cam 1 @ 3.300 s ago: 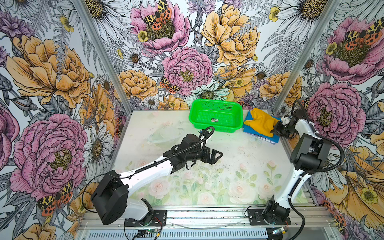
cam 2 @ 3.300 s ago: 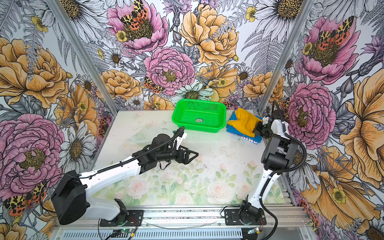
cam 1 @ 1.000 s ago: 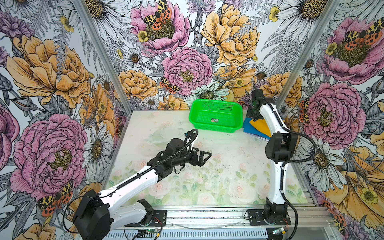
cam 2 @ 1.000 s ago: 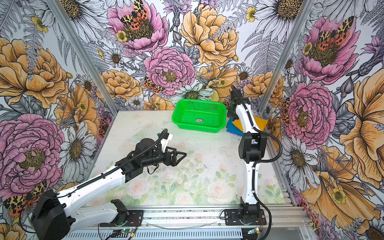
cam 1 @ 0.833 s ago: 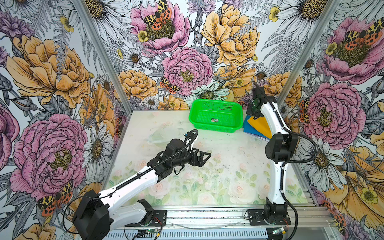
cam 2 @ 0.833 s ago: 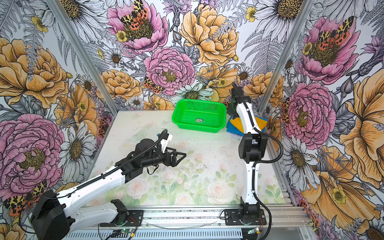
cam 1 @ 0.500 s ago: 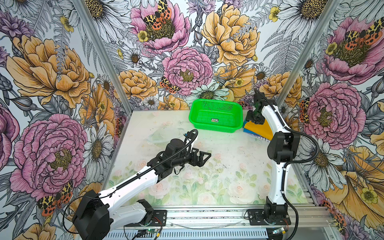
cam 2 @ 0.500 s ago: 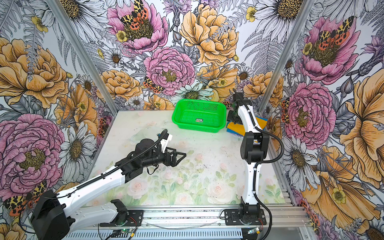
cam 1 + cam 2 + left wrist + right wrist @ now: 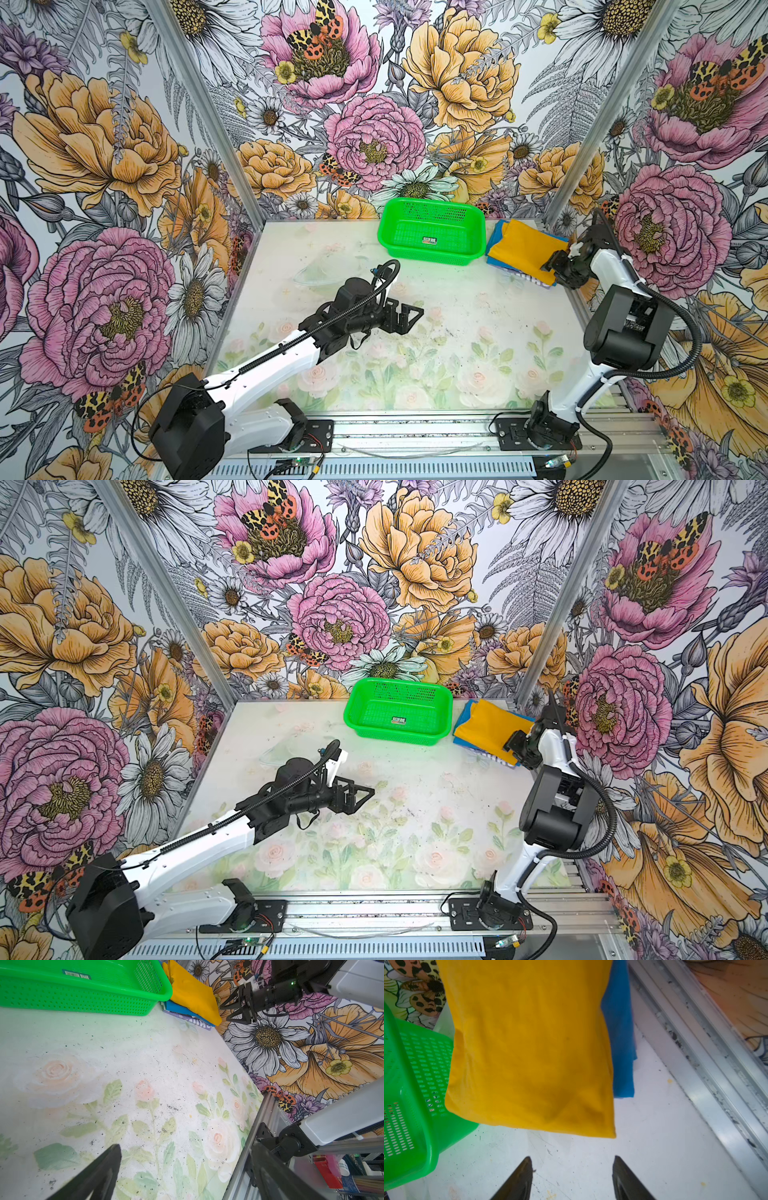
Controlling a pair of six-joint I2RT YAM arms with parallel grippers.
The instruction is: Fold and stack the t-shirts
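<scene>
The right tool (image 9: 572, 1160), jaws apart and empty, hung just short of the folded mustard-yellow t-shirt (image 9: 529, 1049). It lay straight ahead atop the blue t-shirt (image 9: 618, 1022), beside the green basket (image 9: 415, 1126). The left tool (image 9: 411, 318), also released, was well apart.

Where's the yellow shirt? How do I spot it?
Find the bright green basket at the back of the table. Right beside it, toward the right wall, sits a small pile of folded cloth with the yellow shirt on top. It is plain mustard-yellow, while the blue shirt beneath only peeks out at its edges.
</scene>
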